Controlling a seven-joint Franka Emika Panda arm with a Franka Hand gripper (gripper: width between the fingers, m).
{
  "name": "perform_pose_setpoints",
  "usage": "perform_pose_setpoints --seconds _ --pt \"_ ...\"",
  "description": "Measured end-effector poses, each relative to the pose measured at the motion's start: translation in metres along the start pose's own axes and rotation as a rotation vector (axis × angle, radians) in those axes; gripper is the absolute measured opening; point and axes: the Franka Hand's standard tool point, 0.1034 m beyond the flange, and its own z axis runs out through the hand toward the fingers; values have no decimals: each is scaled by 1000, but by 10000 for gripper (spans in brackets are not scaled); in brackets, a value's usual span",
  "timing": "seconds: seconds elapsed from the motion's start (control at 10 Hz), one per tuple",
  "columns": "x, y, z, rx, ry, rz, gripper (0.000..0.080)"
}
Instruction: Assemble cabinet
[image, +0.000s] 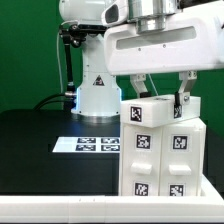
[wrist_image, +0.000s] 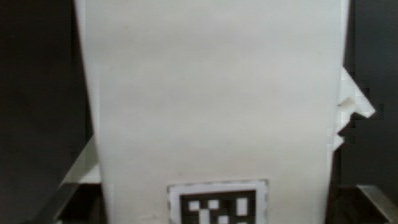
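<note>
The cabinet (image: 160, 150) is a tall white box with black-and-white tags on its blocks. It stands upright at the exterior view's right, near the table's front edge. My gripper (image: 160, 92) comes down from above, with one finger on each side of the cabinet's top end, closed on it. In the wrist view the cabinet's white face (wrist_image: 210, 100) fills the middle, with one tag (wrist_image: 222, 205) on it. The gripper (wrist_image: 222, 198) spans that face, and its dark fingers (wrist_image: 77, 185) show at both sides. The cabinet rests on the table.
The marker board (image: 88, 144) lies flat on the black table (image: 40, 150), left of the cabinet in the exterior view. The arm's white base (image: 97, 95) stands behind it. A pale rail (image: 60, 205) runs along the table's front edge.
</note>
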Motion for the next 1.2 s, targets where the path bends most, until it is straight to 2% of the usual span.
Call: perform_pose_setpoints --seconds 0.2,0.4,0.7,1.0,1.1,1.2 --pt "0 0 0 3 -4 146 551" --pt "-3 0 1 5 -12 480 551" --pt "-2 -4 1 34 -37 790 551" --pt "-2 -4 2 33 -37 803 552" --pt "-2 -4 2 33 -37 799 630" --pt "-2 -4 2 33 -37 795 644"
